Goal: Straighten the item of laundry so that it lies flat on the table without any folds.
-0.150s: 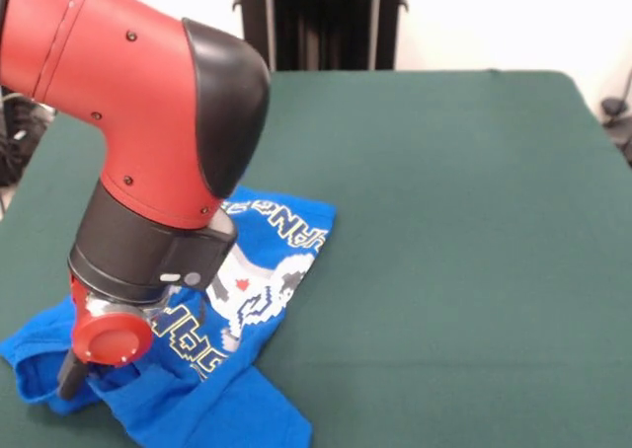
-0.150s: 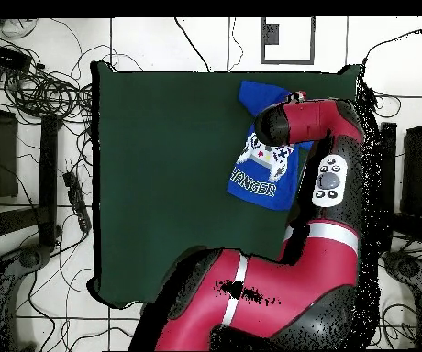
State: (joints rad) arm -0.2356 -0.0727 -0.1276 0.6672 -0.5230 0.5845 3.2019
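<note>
From the front, the arm's wrist hangs low over the blue T-shirt (image 1: 259, 275), which lies crumpled near a corner of the table (image 1: 464, 221). The gripper (image 1: 71, 377) touches the bunched cloth at the shirt's end, but whether it is clenched I cannot tell. The straightening looks underway; the next move probably calls for pulling that end outward.

From overhead, the shirt sits beside the table's edge, its print and lettering showing, one end folded.

Blue T-shirt (image 1: 281, 246) rumpled on green table (image 1: 464, 231); red arm (image 1: 128, 103) over its left part.
</note>
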